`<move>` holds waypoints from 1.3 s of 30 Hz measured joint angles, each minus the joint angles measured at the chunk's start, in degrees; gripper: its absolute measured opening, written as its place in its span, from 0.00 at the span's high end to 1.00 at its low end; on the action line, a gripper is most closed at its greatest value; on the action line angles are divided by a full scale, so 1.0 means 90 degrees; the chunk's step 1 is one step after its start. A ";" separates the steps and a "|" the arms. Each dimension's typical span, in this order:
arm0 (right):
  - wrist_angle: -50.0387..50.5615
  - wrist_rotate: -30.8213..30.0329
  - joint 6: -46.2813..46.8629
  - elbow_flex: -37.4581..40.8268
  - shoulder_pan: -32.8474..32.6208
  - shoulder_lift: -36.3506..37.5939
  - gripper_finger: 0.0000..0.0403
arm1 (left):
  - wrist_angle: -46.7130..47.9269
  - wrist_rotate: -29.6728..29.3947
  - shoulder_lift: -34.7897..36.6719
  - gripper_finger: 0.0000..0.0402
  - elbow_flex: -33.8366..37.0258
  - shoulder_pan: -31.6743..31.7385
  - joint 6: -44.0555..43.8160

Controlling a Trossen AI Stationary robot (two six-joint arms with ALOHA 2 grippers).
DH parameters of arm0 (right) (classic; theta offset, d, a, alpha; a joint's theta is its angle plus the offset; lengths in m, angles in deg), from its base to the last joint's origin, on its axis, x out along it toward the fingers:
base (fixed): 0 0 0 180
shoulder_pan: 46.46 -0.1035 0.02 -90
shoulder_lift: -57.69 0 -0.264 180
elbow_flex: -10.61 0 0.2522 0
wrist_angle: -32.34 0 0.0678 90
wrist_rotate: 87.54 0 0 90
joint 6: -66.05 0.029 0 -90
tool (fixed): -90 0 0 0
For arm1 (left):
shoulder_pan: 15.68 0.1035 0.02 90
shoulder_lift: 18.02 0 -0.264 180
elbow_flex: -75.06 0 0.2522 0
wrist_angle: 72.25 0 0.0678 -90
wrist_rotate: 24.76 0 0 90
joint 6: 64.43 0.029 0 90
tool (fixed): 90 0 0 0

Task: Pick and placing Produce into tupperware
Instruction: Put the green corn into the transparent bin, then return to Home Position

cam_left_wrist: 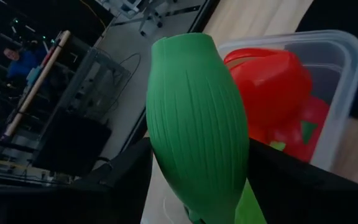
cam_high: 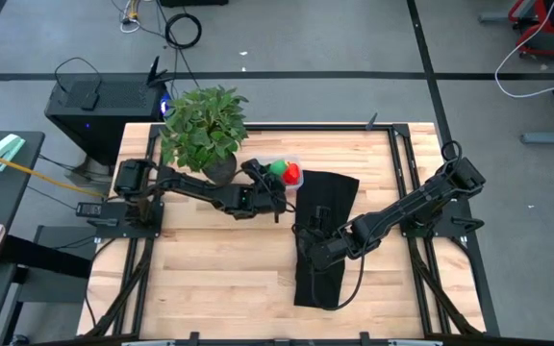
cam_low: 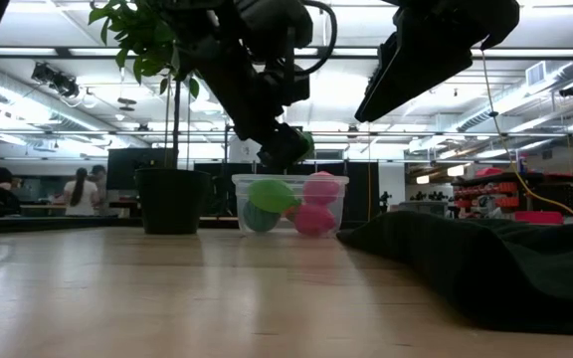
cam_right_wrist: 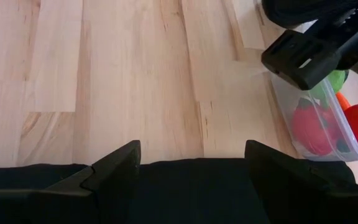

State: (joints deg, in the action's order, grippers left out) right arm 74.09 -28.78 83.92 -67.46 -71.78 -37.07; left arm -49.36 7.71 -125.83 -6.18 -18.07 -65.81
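My left gripper [cam_high: 265, 190] hovers just left of the clear tupperware [cam_high: 294, 161] and is opening around a green ribbed oval piece of produce [cam_left_wrist: 197, 112]. In the low view that piece [cam_low: 306, 146] shows just above the tub's rim [cam_low: 288, 178]. The tupperware [cam_low: 338, 204] stands on the table and holds red, green and orange pieces [cam_right_wrist: 312, 124]. My right gripper [cam_right_wrist: 191, 155] is open and hangs above a black cloth [cam_high: 327, 226], right of and nearer than the tub; it holds nothing. My left gripper has the green ribbed piece at its lower half [cam_left_wrist: 211, 186] between the two fingers [cam_left_wrist: 126, 171], one on each side. The fingers slant in from the table's left. The piece is lifted clear, and its flat, blunt free end [cam_left_wrist: 179, 46] sticks out beyond the fingertips toward the tub.
A leafy potted plant [cam_high: 203, 125] stands close behind my left arm, with its dark pot [cam_low: 170, 199] left of the tub. The black cloth [cam_low: 485, 259] covers the table's right middle. Bare wood [cam_right_wrist: 135, 74] lies toward the near edge. People stand far off in the room.
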 joint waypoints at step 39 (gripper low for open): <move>0.0240 0.0001 0.0234 0.0065 -0.0126 0.0005 0.27 | -0.0400 -0.1273 0.0505 0.42 0.0010 -0.2216 -0.2343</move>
State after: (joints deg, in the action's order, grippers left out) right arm 76.24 -28.77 86.02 -66.88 -72.91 -37.02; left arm -52.96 -3.75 -121.28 -6.09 -38.02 -86.90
